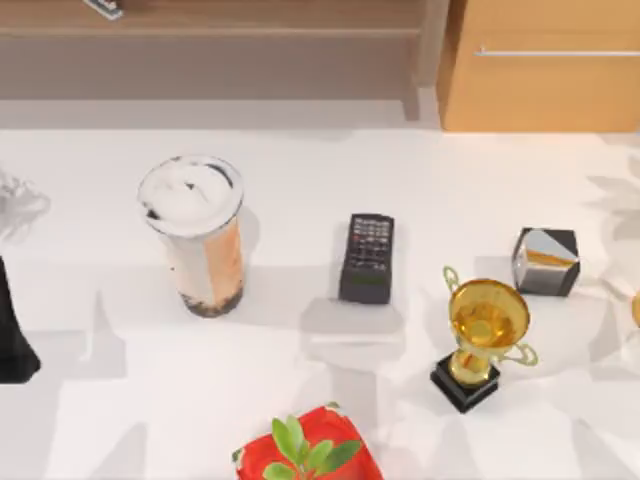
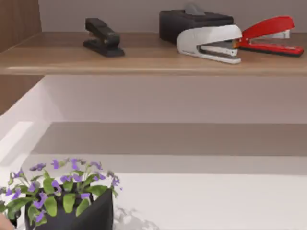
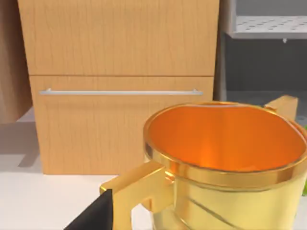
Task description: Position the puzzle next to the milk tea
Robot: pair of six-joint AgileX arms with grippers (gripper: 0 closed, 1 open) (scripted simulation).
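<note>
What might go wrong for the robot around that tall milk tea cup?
1. The milk tea is the tallest thing here, so a bump might tip it.
2. The right wrist view sits very close to the golden trophy, so a move by that arm might knock it over.
3. The grey-black cube could be mistaken for the colourful puzzle.
</note>
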